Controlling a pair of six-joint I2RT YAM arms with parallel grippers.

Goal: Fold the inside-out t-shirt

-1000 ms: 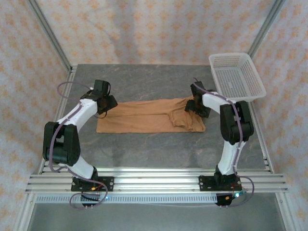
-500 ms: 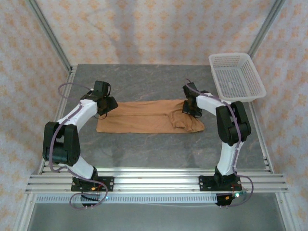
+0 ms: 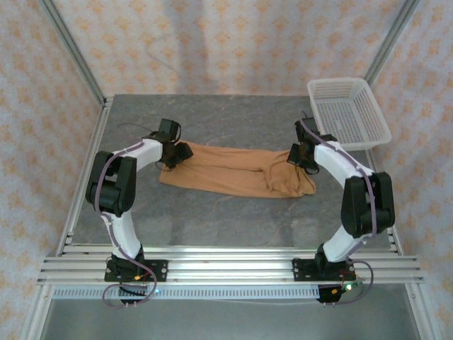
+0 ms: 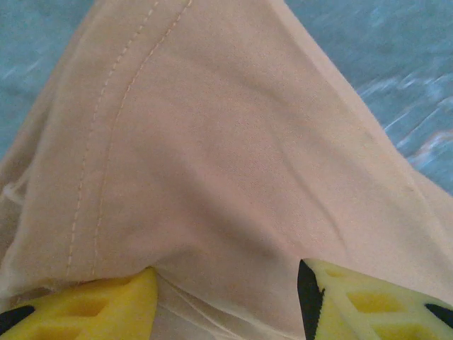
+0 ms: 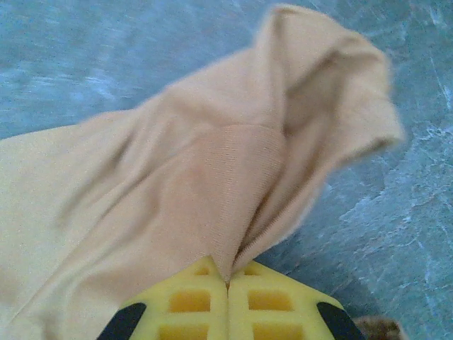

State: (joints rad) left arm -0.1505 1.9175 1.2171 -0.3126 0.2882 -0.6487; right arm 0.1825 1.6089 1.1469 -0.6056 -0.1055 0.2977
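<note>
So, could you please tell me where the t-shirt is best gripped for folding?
At its two short ends, from above on the far side: the t-shirt lies as a long left-to-right band, and only the right tool holds raised cloth, at the right end.

Soft, even light with faint shadows; wrist views blur the table around the t-shirt.

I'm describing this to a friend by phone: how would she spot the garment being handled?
Start at the grey table. Stretched across its middle lies the t-shirt. It is soft tan cloth, unlike the stiff white mesh basket at the far right corner.
</note>
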